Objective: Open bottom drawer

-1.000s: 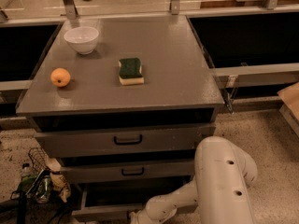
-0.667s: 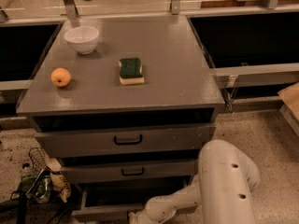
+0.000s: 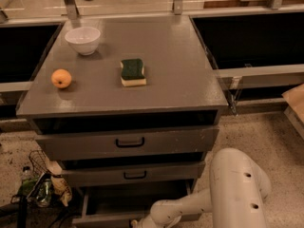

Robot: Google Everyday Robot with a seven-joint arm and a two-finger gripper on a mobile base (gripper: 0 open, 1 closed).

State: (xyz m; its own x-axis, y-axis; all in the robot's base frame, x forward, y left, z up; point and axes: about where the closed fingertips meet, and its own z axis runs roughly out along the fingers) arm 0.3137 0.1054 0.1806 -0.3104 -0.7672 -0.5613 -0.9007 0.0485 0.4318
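The bottom drawer (image 3: 107,217) of the grey cabinet stands pulled out, its dark inside showing under the middle drawer (image 3: 135,175). My white arm (image 3: 237,189) bends down and left from the lower right. It ends at the gripper (image 3: 138,222), which sits at the bottom drawer's front edge and is cut off by the bottom of the camera view. The bottom drawer's handle is hidden. The top drawer (image 3: 128,142) with its black handle is shut.
On the cabinet top (image 3: 171,56) sit a white bowl (image 3: 82,39), an orange (image 3: 61,78) and a green-and-yellow sponge (image 3: 132,72). Bottles and cables (image 3: 40,186) clutter the floor to the cabinet's left. Dark recessed counters flank the cabinet.
My arm's elbow has sunk slightly down and to the right. The bottom drawer looks a little further out than a second ago.
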